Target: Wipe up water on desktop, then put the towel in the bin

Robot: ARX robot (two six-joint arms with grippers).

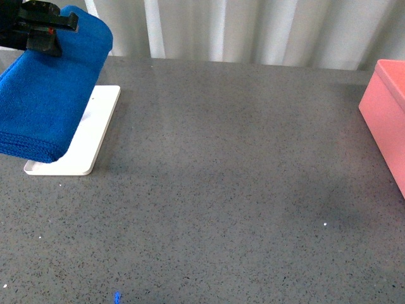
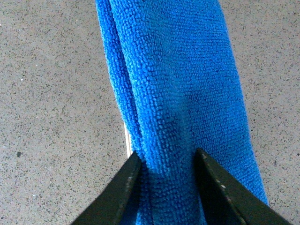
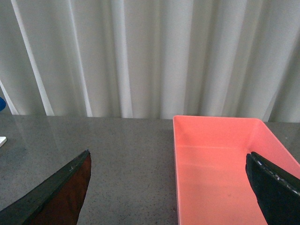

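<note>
The bright blue towel (image 1: 47, 101) hangs folded at the far left, still draped over the rack on the white base (image 1: 95, 136). My left gripper (image 1: 43, 31) is shut on the towel's upper fold. In the left wrist view the towel (image 2: 183, 84) runs between the two black fingers (image 2: 117, 192), pinched, with the speckled desktop (image 2: 51, 93) below. The salmon-pink bin (image 1: 389, 114) stands at the right edge of the desktop (image 1: 228, 190). My right gripper (image 3: 168, 164) is open, hanging above the near end of the bin (image 3: 220, 164), which holds nothing. I cannot make out any water on the desktop.
White curtains (image 1: 253, 28) hang behind the desktop's far edge. A small blue scrap (image 1: 117, 297) lies near the front edge. The base's near corner pokes out under the hanging towel.
</note>
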